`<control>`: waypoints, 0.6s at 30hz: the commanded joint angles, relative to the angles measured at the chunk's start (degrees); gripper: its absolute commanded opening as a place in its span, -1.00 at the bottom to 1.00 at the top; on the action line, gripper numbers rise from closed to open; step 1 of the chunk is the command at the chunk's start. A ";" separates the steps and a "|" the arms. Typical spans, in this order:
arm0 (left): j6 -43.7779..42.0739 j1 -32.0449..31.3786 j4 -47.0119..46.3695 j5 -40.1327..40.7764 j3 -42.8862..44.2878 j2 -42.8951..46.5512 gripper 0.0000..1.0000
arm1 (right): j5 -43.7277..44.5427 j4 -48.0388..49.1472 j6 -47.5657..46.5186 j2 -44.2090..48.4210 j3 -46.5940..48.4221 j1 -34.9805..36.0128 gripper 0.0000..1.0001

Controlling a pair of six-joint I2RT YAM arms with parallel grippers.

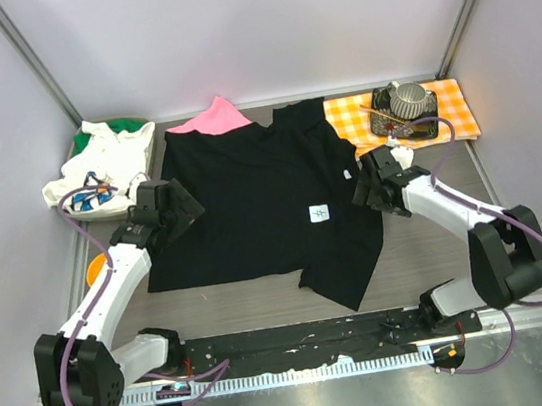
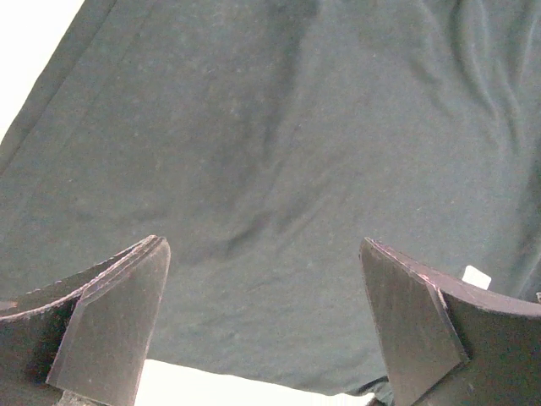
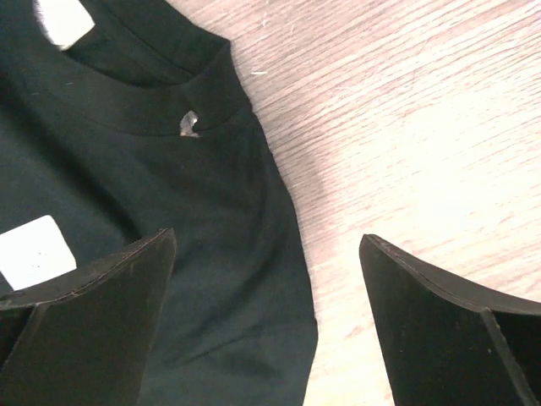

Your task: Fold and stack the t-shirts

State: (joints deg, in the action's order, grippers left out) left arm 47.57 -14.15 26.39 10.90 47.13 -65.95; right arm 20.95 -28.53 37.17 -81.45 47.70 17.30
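Note:
A large black t-shirt [image 1: 251,201] lies spread on the table, with one part trailing toward the front right. A pink t-shirt [image 1: 211,120] pokes out from under its back edge. My left gripper [image 1: 184,209] is open and empty over the shirt's left edge; in the left wrist view black cloth [image 2: 279,152] fills most of the gap between the fingers [image 2: 110,330]. My right gripper [image 1: 365,193] is open and empty at the shirt's right edge. In the right wrist view the gripper [image 3: 266,313] straddles the shirt's edge [image 3: 228,279], with the collar [image 3: 144,93] beyond it.
An orange-and-white checked cloth [image 1: 452,112] lies at the back right with a metal pot [image 1: 406,101] on it. A white and green heap of clothes [image 1: 104,166] sits at the back left. A small orange thing [image 1: 96,270] lies by the left arm. Wooden tabletop [image 1: 429,251] shows at the right.

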 commanded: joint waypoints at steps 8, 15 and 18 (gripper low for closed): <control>3.49 -0.61 12.02 4.66 -3.71 0.57 0.99 | -6.79 -8.47 1.41 20.53 2.32 17.67 0.87; 8.59 -0.53 16.84 10.45 -7.05 -4.09 0.90 | -7.33 -8.56 5.02 27.13 -1.82 25.41 0.86; 11.31 -0.53 17.82 12.39 -8.37 -5.06 0.87 | -7.50 -8.20 4.93 28.36 -2.09 27.26 0.85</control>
State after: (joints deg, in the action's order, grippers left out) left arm 54.30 -14.57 41.08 17.91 39.92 -70.43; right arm 13.93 -37.43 40.56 -55.33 45.76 42.85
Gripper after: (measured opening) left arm 0.948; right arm 0.930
